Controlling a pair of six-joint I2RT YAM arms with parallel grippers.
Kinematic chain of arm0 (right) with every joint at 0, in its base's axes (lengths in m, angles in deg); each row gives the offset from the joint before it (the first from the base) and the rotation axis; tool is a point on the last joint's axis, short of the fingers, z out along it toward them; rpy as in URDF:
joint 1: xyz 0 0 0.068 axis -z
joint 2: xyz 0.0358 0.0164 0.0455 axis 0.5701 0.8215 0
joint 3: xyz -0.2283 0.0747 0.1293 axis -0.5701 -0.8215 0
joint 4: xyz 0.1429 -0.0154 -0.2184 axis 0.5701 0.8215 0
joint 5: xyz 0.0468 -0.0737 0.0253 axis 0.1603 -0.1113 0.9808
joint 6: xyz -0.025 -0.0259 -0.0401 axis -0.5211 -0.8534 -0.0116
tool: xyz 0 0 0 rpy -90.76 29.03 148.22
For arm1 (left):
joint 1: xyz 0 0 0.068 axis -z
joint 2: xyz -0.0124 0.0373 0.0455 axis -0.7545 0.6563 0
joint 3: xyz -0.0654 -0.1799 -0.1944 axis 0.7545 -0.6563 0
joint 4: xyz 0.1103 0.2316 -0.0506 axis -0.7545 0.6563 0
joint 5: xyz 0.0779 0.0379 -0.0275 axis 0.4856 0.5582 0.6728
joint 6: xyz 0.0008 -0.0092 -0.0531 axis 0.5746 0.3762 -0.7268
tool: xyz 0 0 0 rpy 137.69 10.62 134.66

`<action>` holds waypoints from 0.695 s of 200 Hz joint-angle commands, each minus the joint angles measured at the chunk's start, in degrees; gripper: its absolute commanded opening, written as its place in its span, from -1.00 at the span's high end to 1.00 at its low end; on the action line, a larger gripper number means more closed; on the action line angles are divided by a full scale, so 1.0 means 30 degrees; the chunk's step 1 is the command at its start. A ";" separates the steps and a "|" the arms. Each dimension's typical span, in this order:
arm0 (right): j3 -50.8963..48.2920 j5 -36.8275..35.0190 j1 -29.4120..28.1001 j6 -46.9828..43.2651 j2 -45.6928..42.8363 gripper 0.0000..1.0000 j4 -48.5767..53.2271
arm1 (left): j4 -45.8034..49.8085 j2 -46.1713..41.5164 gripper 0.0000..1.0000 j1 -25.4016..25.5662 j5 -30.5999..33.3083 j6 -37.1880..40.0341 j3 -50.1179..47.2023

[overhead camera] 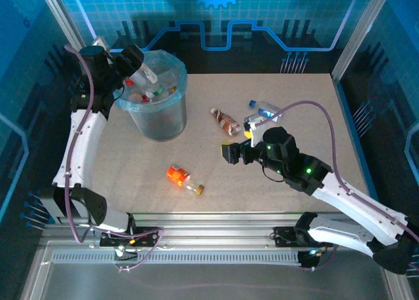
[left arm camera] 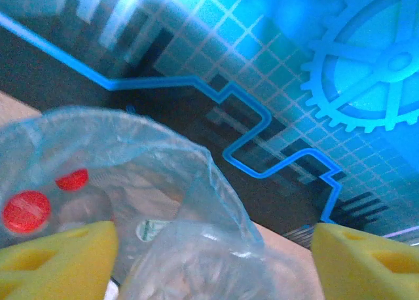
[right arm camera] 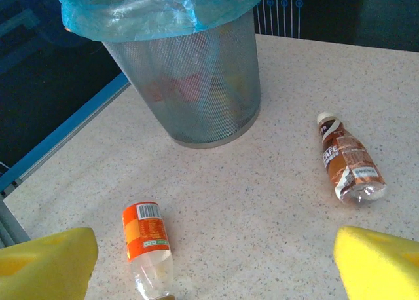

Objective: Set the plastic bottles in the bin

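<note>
The bin (overhead camera: 159, 116) is a grey mesh bucket lined with a light-blue bag, at the table's back left; in the right wrist view the bin (right arm camera: 196, 90) is ahead. Several plastic bottles (overhead camera: 145, 92) lie inside it, and red caps (left arm camera: 26, 210) show through the bag. My left gripper (overhead camera: 139, 65) hangs over the bin's rim, open, with nothing between its yellow pads (left arm camera: 59, 255). Three bottles lie on the table: an orange-labelled one (overhead camera: 177, 175) (right arm camera: 146, 238), a brown-labelled one (overhead camera: 226, 121) (right arm camera: 347, 159) and a blue-labelled one (overhead camera: 265, 107). My right gripper (overhead camera: 230, 153) is open, well above the table, right of the orange bottle.
The blue bag's edge (left arm camera: 216, 182) bulges up between the left pads. Dark side walls and a blue patterned back wall (overhead camera: 216, 12) enclose the table. The metal rail (overhead camera: 216, 221) runs along the front edge by the arm bases.
</note>
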 commanded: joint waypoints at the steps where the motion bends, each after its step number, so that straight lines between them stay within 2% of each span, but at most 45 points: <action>1: -0.0350 -0.0630 0.0203 0.0934 -0.0803 -0.87 0.0458 | 0.0808 -0.0074 -0.69 -0.0111 -0.0401 -0.0708 0.0315; 61: -0.0926 -0.1025 0.0198 0.1465 -0.1445 -0.88 0.0607 | 0.0915 -0.0756 -0.68 -0.0113 0.0626 0.0046 -0.0308; 108: -0.0824 -0.1137 0.0200 0.1413 -0.1293 -0.87 0.0553 | 0.1594 -0.0119 -0.39 0.0098 -0.0233 0.1065 0.0398; 139: -0.0795 -0.1041 0.0230 0.1428 -0.1069 -0.87 0.0485 | 0.2974 0.1417 -0.33 0.0559 -0.0338 0.3133 0.2125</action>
